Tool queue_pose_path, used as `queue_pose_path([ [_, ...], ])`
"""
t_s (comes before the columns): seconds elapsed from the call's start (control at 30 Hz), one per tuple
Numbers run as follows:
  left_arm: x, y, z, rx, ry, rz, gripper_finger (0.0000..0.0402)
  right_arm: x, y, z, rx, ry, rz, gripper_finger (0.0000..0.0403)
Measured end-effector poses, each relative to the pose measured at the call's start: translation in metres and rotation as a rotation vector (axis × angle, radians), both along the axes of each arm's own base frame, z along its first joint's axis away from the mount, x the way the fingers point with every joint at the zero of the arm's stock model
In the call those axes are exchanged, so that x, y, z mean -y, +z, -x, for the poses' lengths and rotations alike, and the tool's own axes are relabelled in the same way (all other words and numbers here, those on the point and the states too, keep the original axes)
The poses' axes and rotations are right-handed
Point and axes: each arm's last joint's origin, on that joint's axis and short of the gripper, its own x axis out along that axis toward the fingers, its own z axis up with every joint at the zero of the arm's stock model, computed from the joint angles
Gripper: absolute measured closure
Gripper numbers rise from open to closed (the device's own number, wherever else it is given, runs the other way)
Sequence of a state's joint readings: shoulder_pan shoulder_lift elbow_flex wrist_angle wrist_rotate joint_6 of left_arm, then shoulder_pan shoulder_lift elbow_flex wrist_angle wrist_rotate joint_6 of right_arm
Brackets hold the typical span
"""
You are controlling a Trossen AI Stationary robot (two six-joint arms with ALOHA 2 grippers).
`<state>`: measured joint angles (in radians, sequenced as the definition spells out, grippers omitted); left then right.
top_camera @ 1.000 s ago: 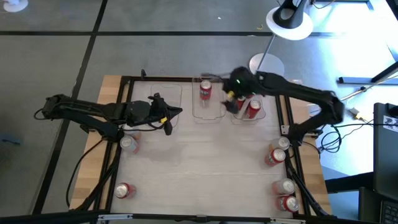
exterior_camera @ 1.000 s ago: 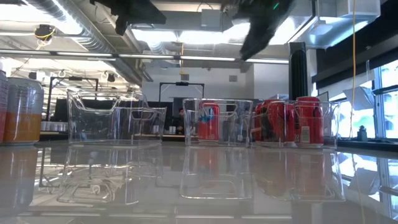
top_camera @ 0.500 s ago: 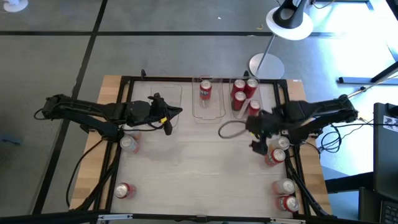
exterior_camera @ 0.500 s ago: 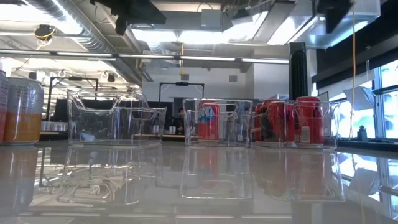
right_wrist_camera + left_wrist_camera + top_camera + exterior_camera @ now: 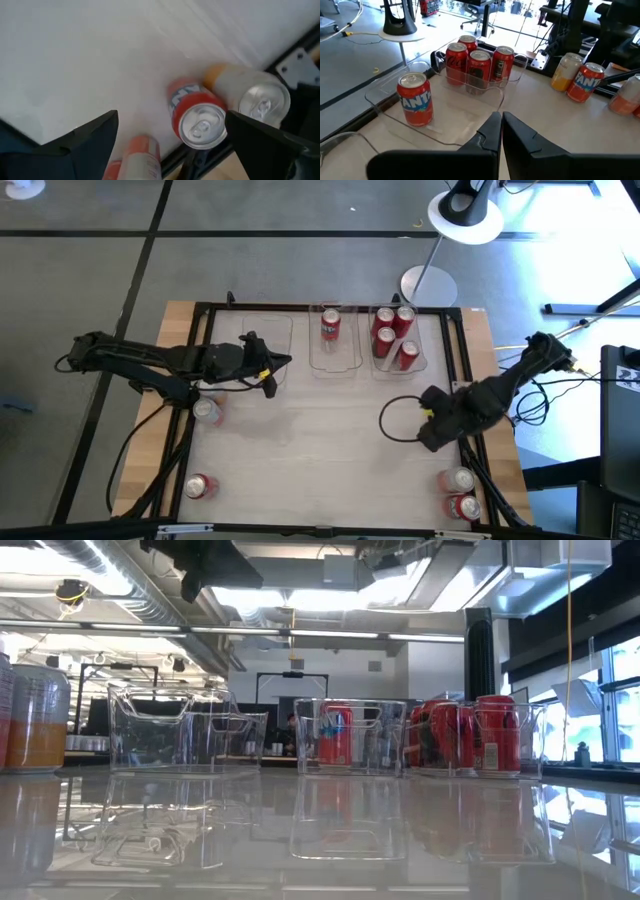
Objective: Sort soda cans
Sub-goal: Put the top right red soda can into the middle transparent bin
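- While the right gripper (image 5: 432, 430) hung over the right edge of the tabletop (image 5: 320, 440), its jaws stood wide apart and held nothing.
- Its wrist view looked straight down between the two dark fingers (image 5: 95, 137) at a red can (image 5: 197, 117) and a pale can (image 5: 250, 97) with an orange band, standing upright and touching each other just beside the black frame rail (image 5: 295, 65).
- A third orange can (image 5: 142, 157) showed partly at the border of that view.
- The left gripper (image 5: 268, 376) was positioned near the far left of the tabletop, beside the left clear bin (image 5: 262, 345); its jaws were pressed together and empty.
- The middle bin (image 5: 335, 360) at the far edge held one upright red can (image 5: 330, 326).
- The right bin (image 5: 398, 366) held four red cans (image 5: 475, 62), as the left wrist view showed.
- One silver-topped can (image 5: 207, 412) stood at the left edge, and a red can (image 5: 199, 486) stood at the near left corner.
- Two cans (image 5: 460, 493) stood at the near right corner.
- Whether the near right cans touched could not be determined.
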<state>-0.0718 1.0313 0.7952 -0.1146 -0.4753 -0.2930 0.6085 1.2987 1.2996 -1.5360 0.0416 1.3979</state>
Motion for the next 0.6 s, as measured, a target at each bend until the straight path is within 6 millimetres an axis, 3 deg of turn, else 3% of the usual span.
queue_pose_path([
  [0.23, 0.000, 0.000, 0.000, -0.002, -0.001, -0.004, 0.0394, -0.001, -0.019, 0.005, -0.103, -0.111, -0.012, 0.0038],
  [0.6, 0.000, 0.000, 0.000, -0.003, -0.001, -0.004, 0.0394, 0.001, -0.055, 0.013, -0.272, -0.148, -0.035, 0.0038],
])
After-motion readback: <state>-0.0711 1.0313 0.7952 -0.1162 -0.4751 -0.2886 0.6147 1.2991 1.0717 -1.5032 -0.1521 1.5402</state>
